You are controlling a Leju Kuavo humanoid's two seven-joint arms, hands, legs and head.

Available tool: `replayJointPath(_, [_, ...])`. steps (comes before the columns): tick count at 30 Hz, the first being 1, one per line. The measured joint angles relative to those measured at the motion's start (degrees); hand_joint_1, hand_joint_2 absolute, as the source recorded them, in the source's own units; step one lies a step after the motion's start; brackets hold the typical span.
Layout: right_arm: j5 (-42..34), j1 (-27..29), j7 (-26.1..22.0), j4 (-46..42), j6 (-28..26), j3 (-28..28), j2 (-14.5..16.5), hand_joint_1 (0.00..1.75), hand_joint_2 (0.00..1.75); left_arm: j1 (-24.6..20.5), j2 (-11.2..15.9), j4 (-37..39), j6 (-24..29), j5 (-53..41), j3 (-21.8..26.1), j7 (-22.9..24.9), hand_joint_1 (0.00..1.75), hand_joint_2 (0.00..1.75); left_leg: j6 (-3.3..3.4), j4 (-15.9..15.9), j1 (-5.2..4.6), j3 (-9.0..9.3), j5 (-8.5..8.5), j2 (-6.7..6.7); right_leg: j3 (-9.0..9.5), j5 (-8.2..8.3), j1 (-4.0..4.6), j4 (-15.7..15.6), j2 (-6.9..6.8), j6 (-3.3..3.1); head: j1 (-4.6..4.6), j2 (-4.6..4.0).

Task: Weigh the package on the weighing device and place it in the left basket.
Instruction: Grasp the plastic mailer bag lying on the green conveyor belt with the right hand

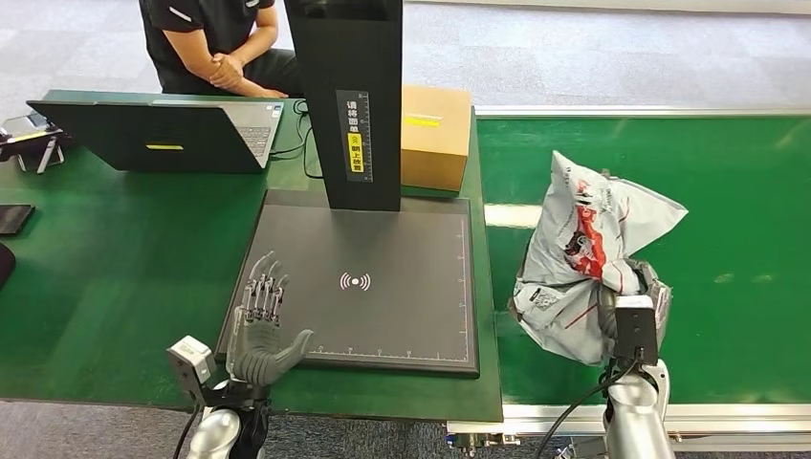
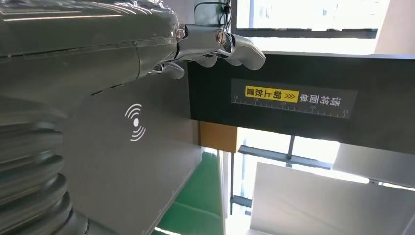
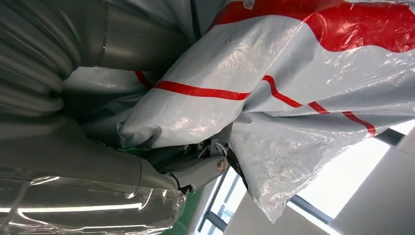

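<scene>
The left robot hand (image 1: 260,330) is held open and empty above the near-left corner of the weighing device (image 1: 383,296). Right of that device, the right robot hand (image 1: 631,306) grips the package (image 1: 583,258). It should carry the package over and set it centred on the platform, so no plastic drapes off.

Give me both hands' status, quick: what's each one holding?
Left hand: open, fingers spread, holding nothing, over the weighing device.
Right hand: gripping the grey and red package over the green belt.
</scene>
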Motion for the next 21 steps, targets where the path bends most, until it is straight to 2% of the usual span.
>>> replayJointPath(11, [-0.97, 1.61, -2.09, -6.57, 0.23, 0.50, 0.23, 1.75, 1.75, 0.29, 0.37, -5.05, 2.82, 0.55, -1.13, -0.01, 0.00, 1.75, 0.00, 0.00, 0.00, -0.07, 0.00, 0.00, -0.05, 0.00, 0.00, 0.01, 0.00, 0.00, -0.01, 0.00])
replayJointPath(21, [0.28, -0.92, -3.20, -8.27, 5.47, 6.93, 0.17, 1.75, 1.75, 0.44, 0.46, -9.81, 3.61, 1.95, -1.77, -0.02, 0.00, 1.75, 0.00, -0.01, 0.00, -0.11, 0.01, 0.00, -0.11, 0.00, 0.00, 0.03, 0.00, 0.00, -0.01, 0.00])
